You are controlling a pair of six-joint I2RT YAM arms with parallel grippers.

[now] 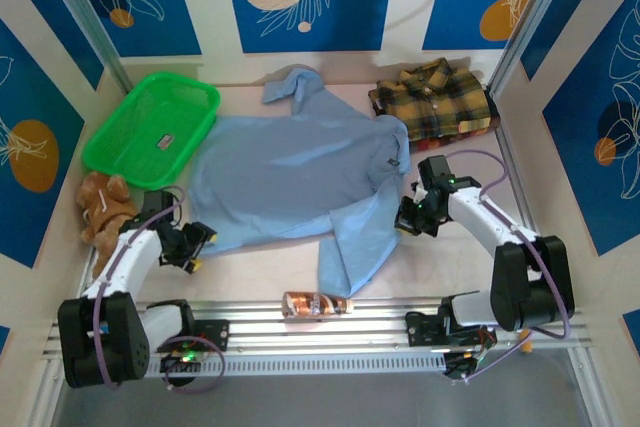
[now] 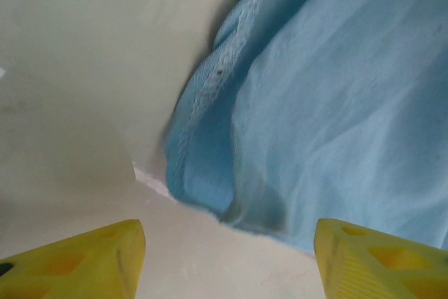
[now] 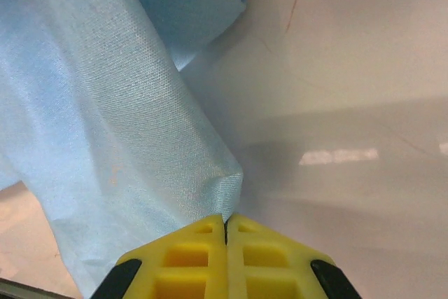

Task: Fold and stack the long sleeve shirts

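Your right gripper (image 3: 225, 223) is closed on a pinched fold of the blue shirt (image 1: 290, 172), which lies spread mid-table, and your left gripper (image 2: 227, 239) stands open at its hem, apparently readying a two-sided fold; the plaid shirt (image 1: 432, 99) lies folded far right.

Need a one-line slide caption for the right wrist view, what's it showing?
Right gripper shut, pinching a fold of the light blue shirt beside the pale tabletop.
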